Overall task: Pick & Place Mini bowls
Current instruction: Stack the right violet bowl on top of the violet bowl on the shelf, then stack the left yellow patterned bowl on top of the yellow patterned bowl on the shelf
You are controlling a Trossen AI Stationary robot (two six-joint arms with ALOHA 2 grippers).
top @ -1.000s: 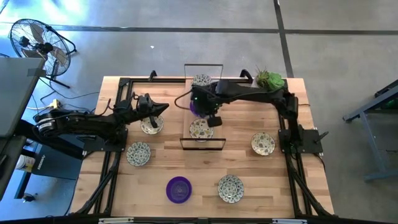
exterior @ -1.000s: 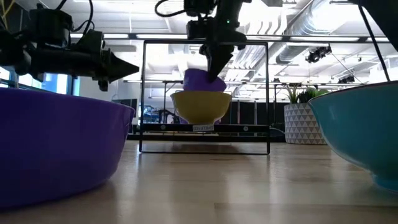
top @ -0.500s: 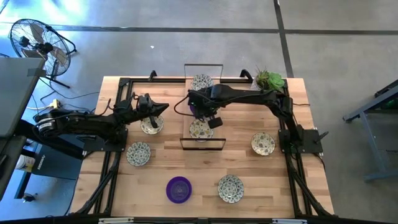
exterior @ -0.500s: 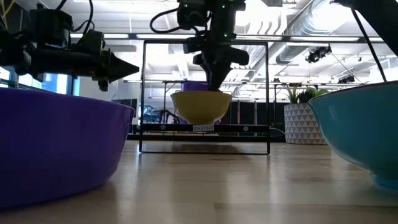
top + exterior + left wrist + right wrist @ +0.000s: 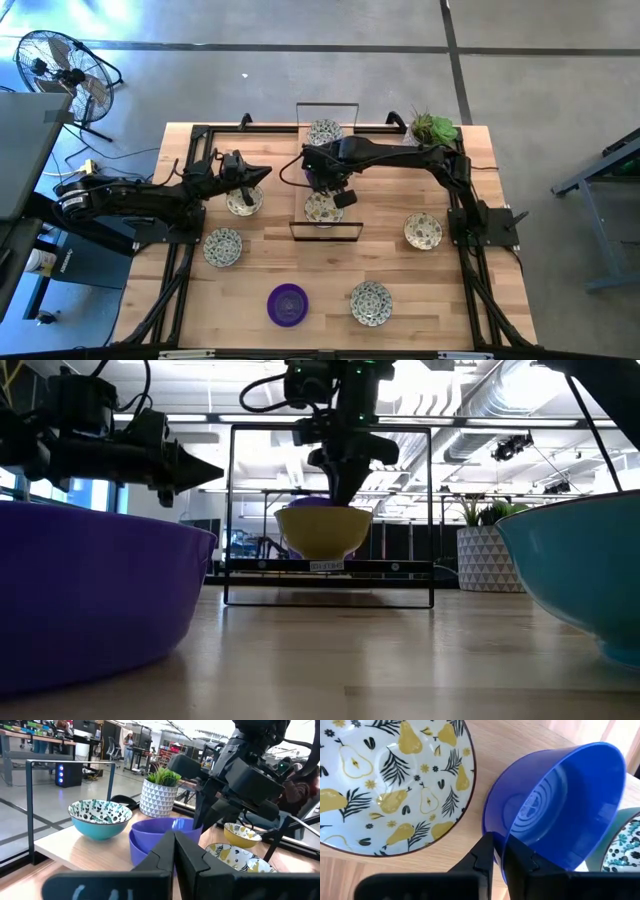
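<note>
Low view: the purple bowl [image 5: 318, 502] now shows only as a thin sliver behind the yellow-sided pear bowl [image 5: 322, 530], where a second ago it hung tilted and plainly visible above it. The right gripper [image 5: 345, 490] has come down with it inside the wire frame [image 5: 232, 510]. In the right wrist view the fingers [image 5: 487, 855] stand narrow, one on each side of the purple bowl's wall, with the bowl leaning just beside the pear bowl [image 5: 395, 785]. The grip looks about to let go, though the wall is still between the pads.

From above, the right gripper [image 5: 328, 182] covers most of the purple bowl [image 5: 312, 172], which lies between the pear bowl [image 5: 322, 207] and a speckled bowl [image 5: 324, 131] at the far edge. I judge this placement all but done; release and a clean lift come next.

The left gripper [image 5: 265, 172] hovers over the left half of the table, its fingers [image 5: 165, 857] pressed together and empty, waiting.

Another purple bowl [image 5: 288, 303] and four patterned bowls remain spread over the table, so much of the task looks to be ahead.

A small pale label [image 5: 328, 566] sits on the frame's lower bar, too small to read. No brand or other legible writing shows.
</note>
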